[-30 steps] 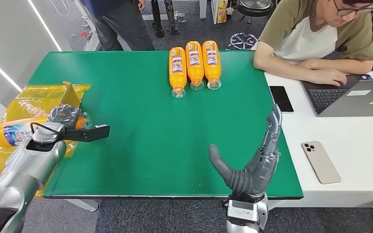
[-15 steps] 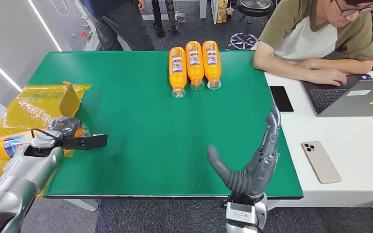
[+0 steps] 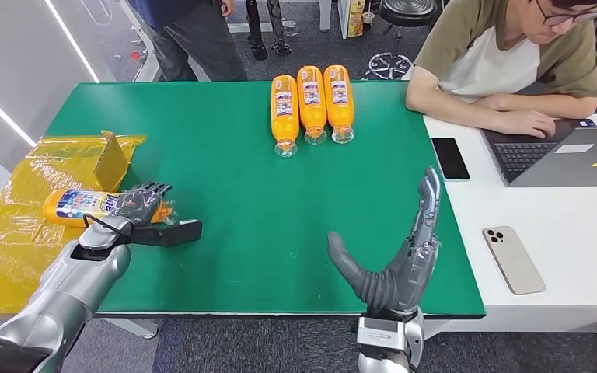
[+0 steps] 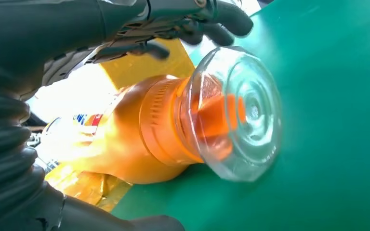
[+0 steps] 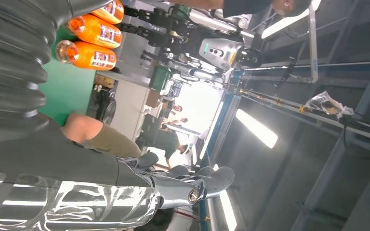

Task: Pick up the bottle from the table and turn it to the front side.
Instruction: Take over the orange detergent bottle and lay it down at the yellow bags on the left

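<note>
Swinging in from the yellow sheet (image 3: pixel 15 233), the left hand (image 3: pixel 141 208) has carried its bottle (image 3: pixel 85 203) toward the green desk (image 3: pixel 225 202) since a second ago, and the label that sat over the sheet's far-left side now lies nearer the mat's edge. The right hand (image 3: pixel 392 268) has barely shifted: it stands raised at the desk's near edge, fingers (image 3: pixel 426 203) apart, holding nothing.

The left fingers (image 4: pixel 212 21) are opening to release the bottle near its neck; the wrist view shows the clear cap (image 4: pixel 238 113) just over the green surface, though contact cannot be told. That opened grip looks like the weak point. Released at the narrow end, the long orange body lies on the yellow sheet, and a turn to bring the front up could let it swivel or slip, in my judgement. The cap could also drag on the mat in that turn, and the crinkled sheet might catch the trailing end.

Liquid inside that bottle is orange and appears to fill it. Farther off, three more orange bottles (image 3: pixel 312 102) lie side by side, caps toward the robot, labels up, seemingly full.

Beyond them a seated person (image 3: pixel 505 70) works at a laptop (image 3: pixel 567 155) on the white desk (image 3: pixel 560 256), two phones (image 3: pixel 513 259) nearby.
</note>
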